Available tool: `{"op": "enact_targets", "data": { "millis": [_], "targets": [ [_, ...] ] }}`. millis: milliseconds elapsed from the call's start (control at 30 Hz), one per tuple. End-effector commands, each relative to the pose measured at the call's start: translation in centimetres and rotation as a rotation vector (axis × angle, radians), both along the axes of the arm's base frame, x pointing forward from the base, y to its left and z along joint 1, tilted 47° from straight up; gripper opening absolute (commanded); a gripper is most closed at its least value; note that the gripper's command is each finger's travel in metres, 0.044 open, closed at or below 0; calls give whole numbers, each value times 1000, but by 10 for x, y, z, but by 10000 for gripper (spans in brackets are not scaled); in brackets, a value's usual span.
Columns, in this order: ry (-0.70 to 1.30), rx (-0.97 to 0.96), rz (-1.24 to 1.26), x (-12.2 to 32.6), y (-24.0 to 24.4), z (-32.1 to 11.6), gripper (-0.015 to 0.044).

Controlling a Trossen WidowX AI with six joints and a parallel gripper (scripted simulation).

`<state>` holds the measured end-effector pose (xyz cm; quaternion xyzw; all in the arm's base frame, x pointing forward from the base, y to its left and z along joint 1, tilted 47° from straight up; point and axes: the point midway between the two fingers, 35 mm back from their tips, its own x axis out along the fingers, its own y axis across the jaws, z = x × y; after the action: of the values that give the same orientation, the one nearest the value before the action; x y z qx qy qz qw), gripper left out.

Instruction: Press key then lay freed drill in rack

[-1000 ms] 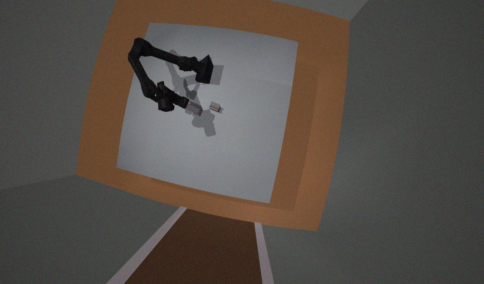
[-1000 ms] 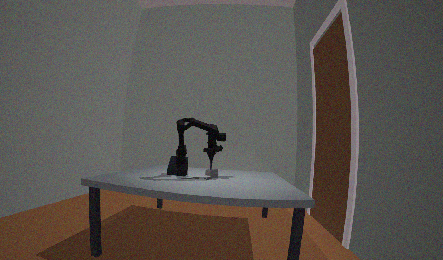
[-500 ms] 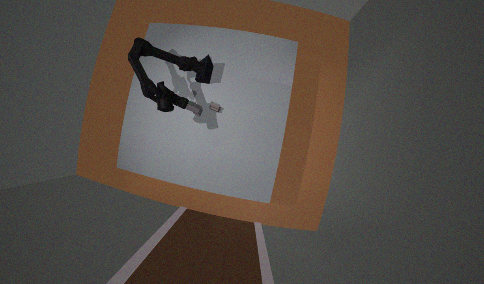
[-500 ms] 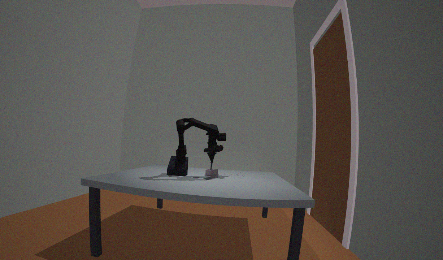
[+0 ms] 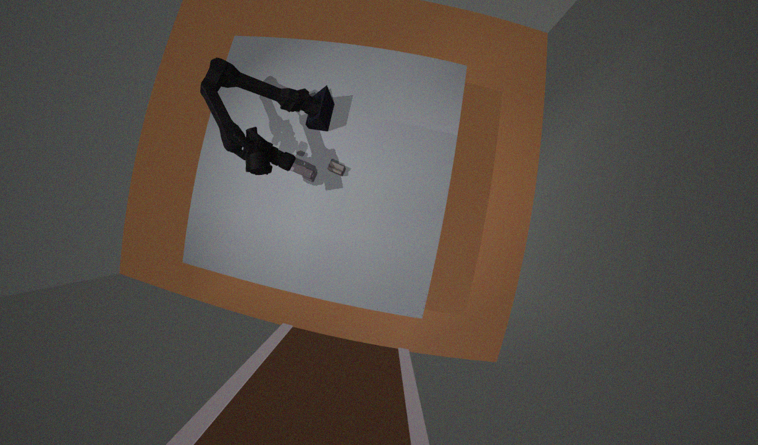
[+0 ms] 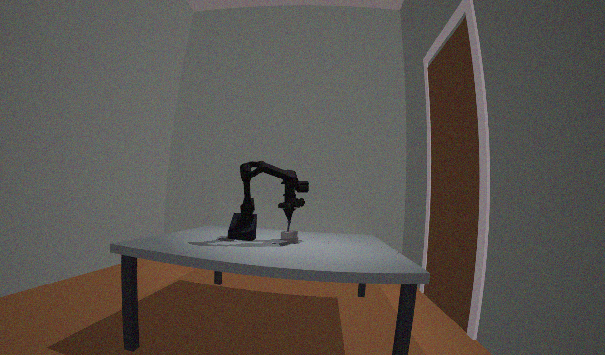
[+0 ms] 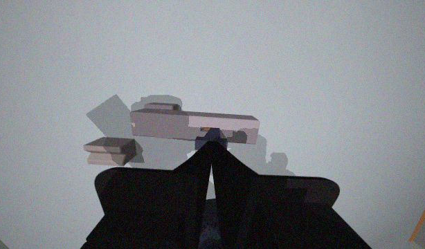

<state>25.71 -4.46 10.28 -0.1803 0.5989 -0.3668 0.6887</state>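
A pinkish block (image 5: pixel 304 169) (image 6: pixel 288 234) (image 7: pixel 160 124) stands on the table. A small yellow piece (image 7: pixel 205 128) shows in its face in the wrist view; I cannot tell whether it is the key or part of the drill. My gripper (image 6: pixel 289 221) (image 7: pixel 212 145) is shut and points down just over the block, its tips close to the yellow piece. A dark blue piece shows at the tips; I cannot tell what it belongs to. The drill cannot be made out clearly. A small notched block (image 5: pixel 336 167) (image 7: pixel 106 149), apparently the rack, stands separately beside the pinkish block.
The light grey table (image 5: pixel 325 243) (image 6: pixel 322 256) (image 7: pixel 302 69) carries the arm's black base (image 5: pixel 321 110) (image 6: pixel 242 228). A low step (image 7: pixel 161 106) shows along the pinkish block's far side. The arm's shadow falls around both blocks.
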Motion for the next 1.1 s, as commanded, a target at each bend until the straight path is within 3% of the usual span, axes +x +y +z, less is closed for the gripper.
{"op": "enact_targets", "data": {
  "millis": [0,1067],
  "targets": [
    [42,-5,-28,-9,-10,-11,0],
    [42,-5,-28,-12,-18,-19,0]
  ]
}}
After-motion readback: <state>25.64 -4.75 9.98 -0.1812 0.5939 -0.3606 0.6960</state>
